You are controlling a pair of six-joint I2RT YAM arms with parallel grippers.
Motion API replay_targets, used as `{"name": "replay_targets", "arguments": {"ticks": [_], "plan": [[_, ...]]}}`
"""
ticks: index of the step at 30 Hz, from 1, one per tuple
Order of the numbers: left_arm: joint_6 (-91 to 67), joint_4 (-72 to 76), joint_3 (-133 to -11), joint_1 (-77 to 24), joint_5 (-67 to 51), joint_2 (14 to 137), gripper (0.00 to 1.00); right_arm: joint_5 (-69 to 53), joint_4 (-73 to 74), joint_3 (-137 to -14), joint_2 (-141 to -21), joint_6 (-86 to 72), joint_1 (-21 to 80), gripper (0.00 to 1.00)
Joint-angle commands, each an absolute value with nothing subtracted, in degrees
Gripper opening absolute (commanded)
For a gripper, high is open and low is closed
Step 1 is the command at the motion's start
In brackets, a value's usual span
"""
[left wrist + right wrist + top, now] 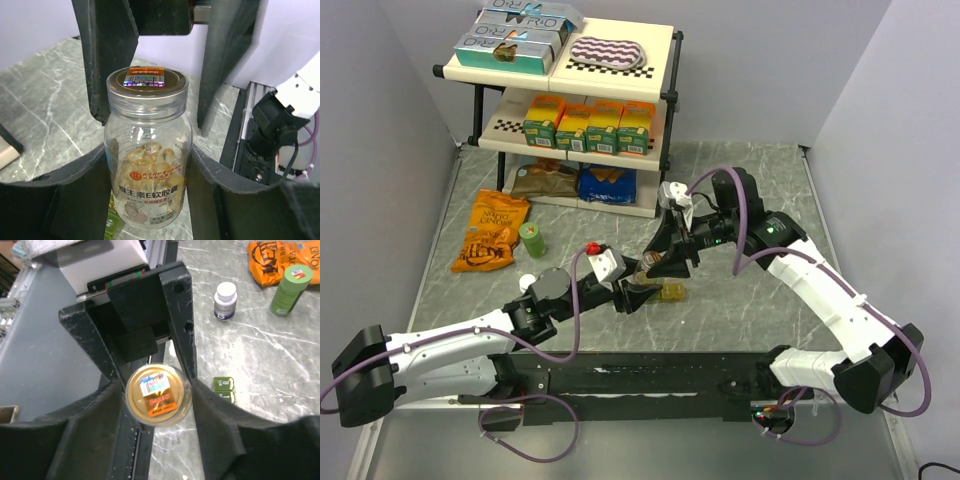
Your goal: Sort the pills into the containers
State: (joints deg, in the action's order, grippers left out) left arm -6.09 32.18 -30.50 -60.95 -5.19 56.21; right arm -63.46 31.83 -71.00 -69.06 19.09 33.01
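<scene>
From above, the pill box [673, 292] lies mid-counter [760, 180], just right of a clear bottle [650, 272]. Only its yellowish end shows, apparently running left to right; the left end effector [642, 290] hides the rest. A green bottle [532, 238], a white-capped bottle [527, 283] and an orange snack bag [492, 230] lie to the left.

In the left wrist view, that end effector is clenched on the upright bottle of yellow capsules [150, 155].

In the right wrist view, the right end effector [157, 395] straddles the gold cap [158, 402]; I cannot tell whether it grips. Two dark green compartments show beside one finger [220, 440].

Containers [223, 385] largely hidden (one end shows, seemingly).
</scene>
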Motion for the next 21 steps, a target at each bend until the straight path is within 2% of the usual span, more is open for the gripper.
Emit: {"name": "replay_targets", "arguments": {"ticks": [1,2,5,7,10,11,12,17,21], "plan": [[-6.06,34.8,-31.99,-61.08,-6.68,56.43,0.01,-65.92,29.62,-73.65,-69.61,16.35,33.22,0.53],[-6.15,34.89,-31.99,-61.08,-6.51,56.34,0.01,-65.83,29.71,-73.48,-69.7,16.43,33.22,0.42],[-6.15,34.63,-32.08,-61.08,-6.15,56.16,0.01,-64.69,29.71,-72.69,-69.43,17.23,33.22,0.21],[-6.24,33.58,-32.6,-61.08,-6.24,56.25,0.05,-63.73,29.97,-72.07,-68.73,18.62,33.13,0.18],[-6.68,31.65,-33.05,-60.82,-6.33,56.08,0.41,-60.65,29.45,-69.88,-67.42,20.3,31.47,0.15],[-6.85,30.94,-33.22,-60.65,-6.24,55.73,0.8,-59.6,28.92,-67.78,-66.89,20.39,30.68,0.15],[-6.86,30.15,-33.31,-60.3,-5.72,55.55,0.99,-58.81,28.05,-66.55,-65.58,19.96,28.67,0.14],[-4.76,22.17,-33.66,-58.8,-1.94,52.31,0.99,-49.94,20.86,-56.02,-61.18,18.64,22.42,0.14],[1.47,13.38,-34.36,-57.75,1.65,48.44,1.0,-35.03,13.55,-47.56,-60.12,15.83,16.45,0.14]]}}
